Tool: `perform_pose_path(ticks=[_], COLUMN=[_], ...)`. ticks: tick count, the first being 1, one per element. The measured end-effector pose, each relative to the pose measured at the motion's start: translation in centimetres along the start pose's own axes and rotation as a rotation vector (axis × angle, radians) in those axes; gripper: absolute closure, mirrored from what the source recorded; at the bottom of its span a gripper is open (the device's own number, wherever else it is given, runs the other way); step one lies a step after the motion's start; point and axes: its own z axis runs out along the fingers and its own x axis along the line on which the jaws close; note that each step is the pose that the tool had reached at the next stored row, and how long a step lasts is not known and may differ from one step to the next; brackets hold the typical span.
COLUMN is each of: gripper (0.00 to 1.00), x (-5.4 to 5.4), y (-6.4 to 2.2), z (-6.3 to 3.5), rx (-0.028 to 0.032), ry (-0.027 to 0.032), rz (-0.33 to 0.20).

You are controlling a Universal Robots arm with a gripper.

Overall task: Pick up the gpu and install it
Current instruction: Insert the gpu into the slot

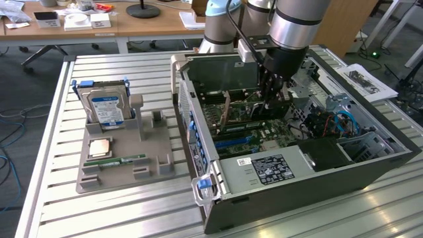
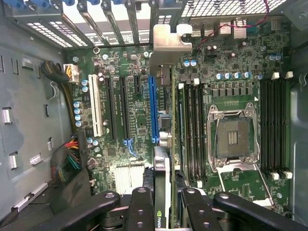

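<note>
Atop slatted table (image 1: pixel 99 208): open case (image 1: pixel 297 193), end effector (image 2: pixel 166 196) gripping gpu (image 2: pixel 162 166); desks (image 1: pixel 152 25) behind

**Our Robot Arm Up Close**

We see a shiny silver arm (image 1: pixel 290 25) with light blue caps (image 1: pixel 221 7) and a black cable (image 1: pixel 236 25). A white box (image 1: pixel 254 48) sits above the black gripper (image 1: pixel 270 102). Its black fingers (image 2: pixel 139 209) have round screws.

Premises: a robotics laboratory or test workshop in an office-type room. Evidence: an industrial robot arm (image 1: pixel 290 25) stands at a slatted aluminium bench (image 1: pixel 132 213), which carries an opened desktop computer case (image 1: pixel 317 183) and a grey parts fixture (image 1: pixel 119 173). Behind it, wooden desks (image 1: pixel 152 25) hold clutter. Loose cables (image 1: pixel 10 129) lie on the grey floor.
</note>
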Motion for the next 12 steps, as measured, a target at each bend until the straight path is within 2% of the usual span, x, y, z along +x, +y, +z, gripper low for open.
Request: perform_pose_path(ticks=[8,12], gripper=[0.73,0.73], x=[0.00,0.01], y=[0.00,0.02], z=[0.12,0.61], rx=[0.0003,0.0007], ry=[0.0000,0.0077], rz=[0.000,0.000])
